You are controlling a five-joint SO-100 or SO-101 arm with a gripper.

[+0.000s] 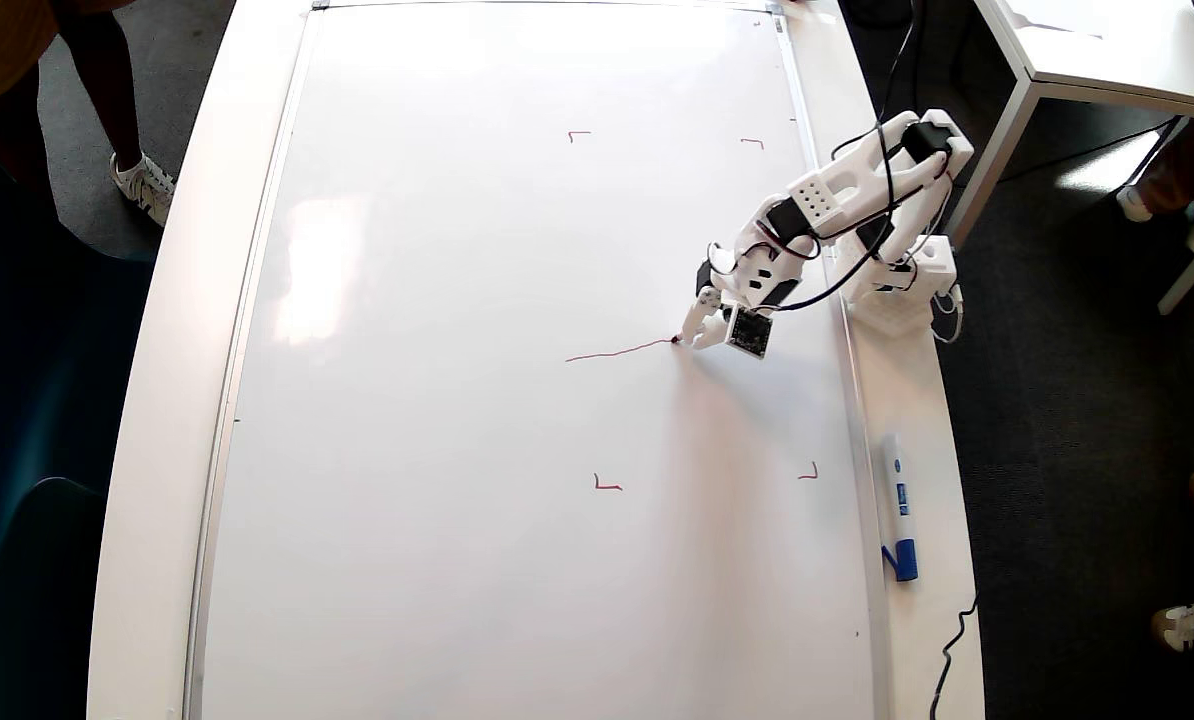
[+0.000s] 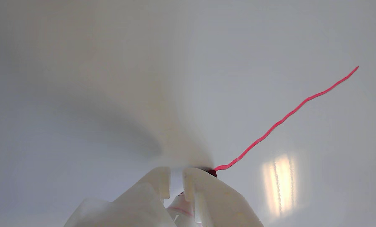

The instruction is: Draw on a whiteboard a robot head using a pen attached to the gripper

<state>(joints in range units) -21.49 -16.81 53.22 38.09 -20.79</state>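
The jaws (image 2: 176, 176) gripped the pen (image 2: 211, 172) — tip touching the whiteboard (image 1: 437, 300); one wavy red line (image 1: 617, 352) ran from it — between four red corner marks.

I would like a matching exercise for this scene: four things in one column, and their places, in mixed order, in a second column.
Things:
1. blue-capped marker
2. pen
3. red line
4. whiteboard

Places:
A. lies flat on the white desk
B. tip touching the board, at the gripper
C. on the desk strip right of the board in the overhead view
D. runs left from the pen tip in the overhead view

Pairs: 1-C, 2-B, 3-D, 4-A
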